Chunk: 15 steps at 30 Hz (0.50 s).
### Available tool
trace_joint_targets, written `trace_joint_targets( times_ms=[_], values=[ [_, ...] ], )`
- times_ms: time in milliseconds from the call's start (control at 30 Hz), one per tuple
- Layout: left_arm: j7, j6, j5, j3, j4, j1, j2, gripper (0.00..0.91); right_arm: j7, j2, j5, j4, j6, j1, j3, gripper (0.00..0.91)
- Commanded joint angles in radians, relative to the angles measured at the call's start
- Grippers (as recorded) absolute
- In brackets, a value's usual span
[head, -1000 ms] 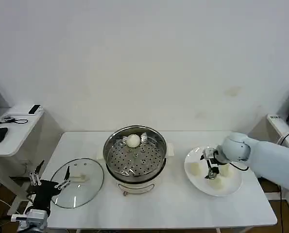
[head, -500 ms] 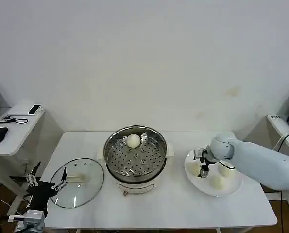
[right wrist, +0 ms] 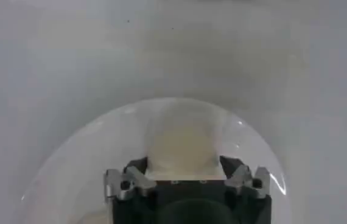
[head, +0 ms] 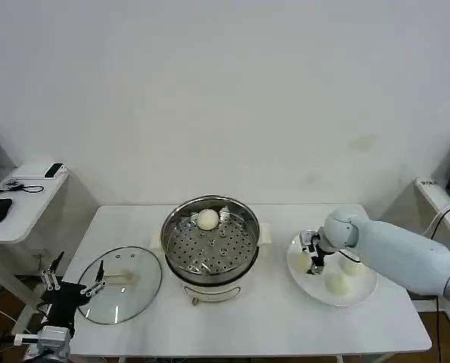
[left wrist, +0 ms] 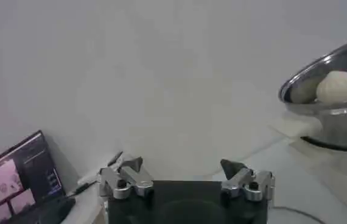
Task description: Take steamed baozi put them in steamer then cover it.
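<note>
Buns lay on the plate near the bench's right edge; the right tool straddled one, fingers apart. One bun sat in the steamer. The left tool hung spread beyond the lid.

The right gripper partly covers one steamed baozi on the plate; whether its jaws grip it is unclear. The steamer is cropped.

Left tool fingers spread apart; beyond, steamer holds one baozi; laptop nearby.
</note>
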Motion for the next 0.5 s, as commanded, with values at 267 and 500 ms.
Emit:
trace_joint_targets(
  times_ms=[267, 500],
  values=[
    [0.0, 0.003, 0.004, 0.004, -0.016, 0.002, -0.006, 0.907, -0.032, -0.025, 0.005, 0.036, -0.007, 0.077, -0.019, 0.675],
    [0.0, 0.003, 0.004, 0.005, -0.033, 0.004, -0.007, 0.907, -0.037, -0.083, 0.072, 0.111, -0.026, 0.237, -0.056, 0.675]
  ],
)
